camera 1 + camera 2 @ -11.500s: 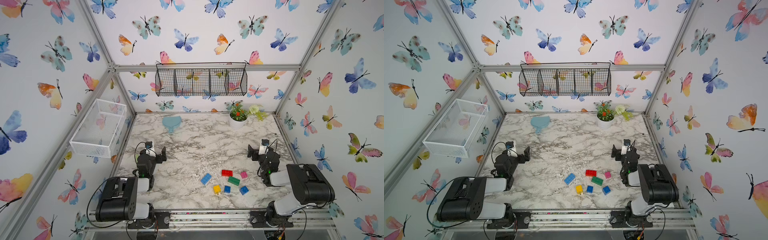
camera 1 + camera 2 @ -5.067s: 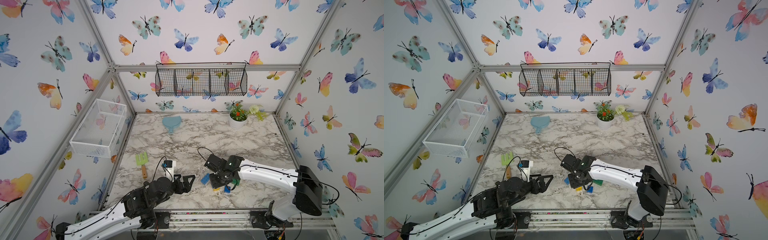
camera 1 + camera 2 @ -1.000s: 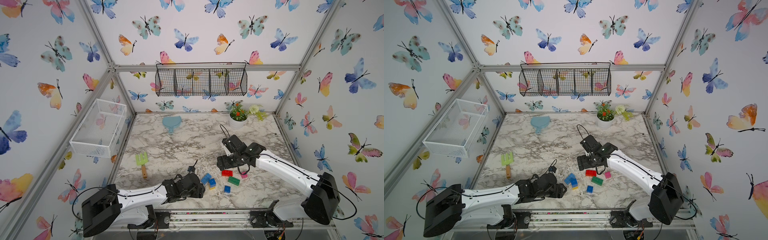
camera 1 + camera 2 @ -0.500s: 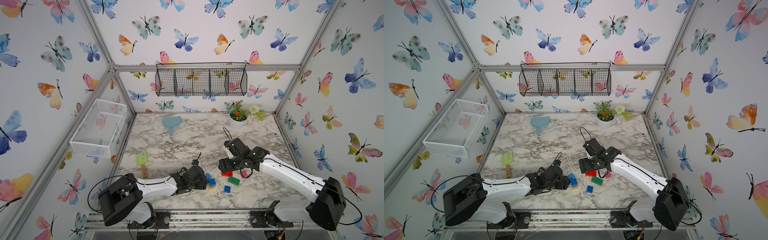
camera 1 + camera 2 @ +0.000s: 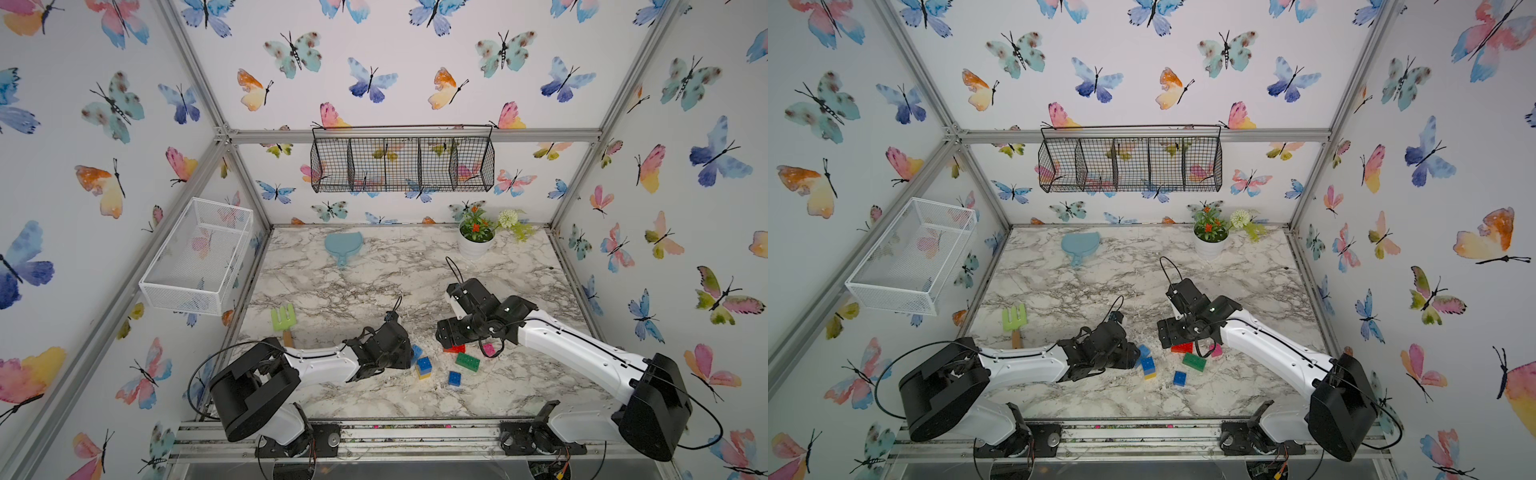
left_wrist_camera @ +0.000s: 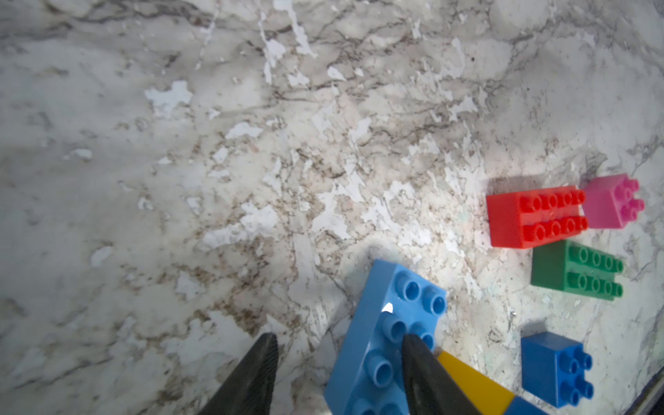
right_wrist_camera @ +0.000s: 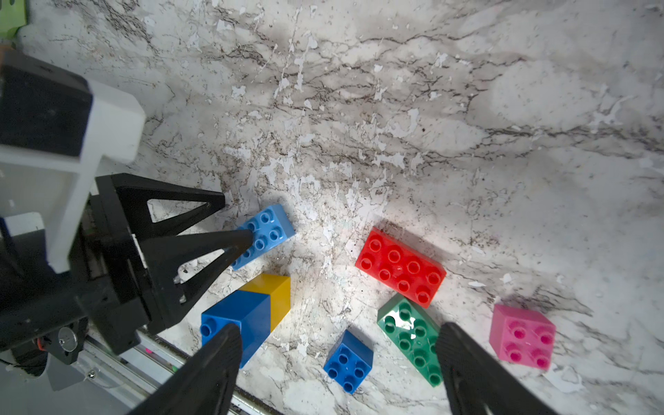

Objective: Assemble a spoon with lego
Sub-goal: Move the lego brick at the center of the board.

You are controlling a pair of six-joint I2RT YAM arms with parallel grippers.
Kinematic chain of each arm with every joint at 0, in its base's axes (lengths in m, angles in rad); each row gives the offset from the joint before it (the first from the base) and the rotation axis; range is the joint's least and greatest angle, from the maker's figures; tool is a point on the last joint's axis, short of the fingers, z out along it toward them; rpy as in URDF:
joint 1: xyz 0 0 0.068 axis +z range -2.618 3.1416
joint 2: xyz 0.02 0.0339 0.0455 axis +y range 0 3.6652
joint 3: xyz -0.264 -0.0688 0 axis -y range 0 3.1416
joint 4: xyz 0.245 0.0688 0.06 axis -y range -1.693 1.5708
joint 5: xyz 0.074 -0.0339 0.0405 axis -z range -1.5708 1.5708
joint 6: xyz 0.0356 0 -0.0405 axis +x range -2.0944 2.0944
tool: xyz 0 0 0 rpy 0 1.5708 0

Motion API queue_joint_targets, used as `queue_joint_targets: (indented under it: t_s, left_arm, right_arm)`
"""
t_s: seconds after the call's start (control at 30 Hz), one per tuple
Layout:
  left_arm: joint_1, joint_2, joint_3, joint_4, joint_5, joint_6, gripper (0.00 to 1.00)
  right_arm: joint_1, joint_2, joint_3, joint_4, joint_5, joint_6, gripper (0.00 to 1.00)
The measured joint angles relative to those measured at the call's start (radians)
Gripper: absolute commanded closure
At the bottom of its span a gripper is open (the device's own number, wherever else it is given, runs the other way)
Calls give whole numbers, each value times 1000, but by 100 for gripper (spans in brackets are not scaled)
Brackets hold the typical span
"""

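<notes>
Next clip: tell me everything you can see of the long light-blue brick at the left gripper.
The light-blue brick is a long, glossy plastic block with two rows of hollow round studs, joined to nothing. It lies flat, studs up, on the marble table. The left gripper reaches over one end with its jaws apart: one finger sits over the studs, the other stands clear beside the brick. Whether that finger presses the studs cannot be told. The yellow-and-blue piece lies close by.

We are looking at a staged robot test cell. Silver aluminium frame beams edge butterfly-papered wall panels. A marble-patterned tabletop fills the centre, and white-and-black robot arms are bolted to a metal rail along the bottom edge.
</notes>
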Motion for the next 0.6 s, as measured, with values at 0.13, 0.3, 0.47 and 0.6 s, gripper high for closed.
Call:
queue_joint_targets:
  t_s: [0.13,0.3,0.47,0.6]
  left_arm:
    - [9,0,5,-16,-2,9,48]
    - [34,0,37,-78,-27,31,48]
    - [122,-2,83,-191,-88,79,47]
    - [167,9,137,-291,-127,135,47]
  right_arm:
    - [-1,0,0,7,-3,-6,13]
    - [-1,0,-1,24,-13,-11,13]
    - [-2,0,-22,42,-22,-22,13]
    - [-2,0,-44,53,-31,-30,13]
